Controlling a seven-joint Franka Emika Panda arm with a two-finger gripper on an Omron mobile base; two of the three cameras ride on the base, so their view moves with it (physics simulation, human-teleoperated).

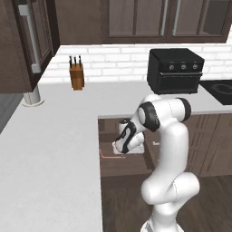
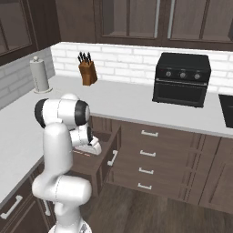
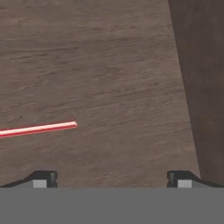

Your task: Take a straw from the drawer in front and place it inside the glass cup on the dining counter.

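The drawer [image 1: 118, 166] stands pulled open under the white worktop; its front panel [image 2: 105, 154] also shows from the right. A thin pinkish-red straw [image 3: 39, 129] lies flat on the drawer's wooden floor, running off the left edge of the hand view. It appears as a faint pink line [image 1: 108, 157] near the drawer's left side. My gripper [image 3: 112, 179] hangs low inside the drawer, open, with nothing between its fingertips [image 3: 43, 178]. The straw's end lies left of and ahead of them. The white hand [image 1: 128, 141] reaches down into the drawer. The glass cup and dining counter are out of view.
The drawer's dark side wall [image 3: 201, 87] rises on the right of the hand view. On the worktop stand a knife block [image 1: 77, 74], a black toaster oven [image 1: 176, 70] and a paper towel roll [image 2: 39, 73]. Closed drawers [image 2: 148, 152] lie to the right.
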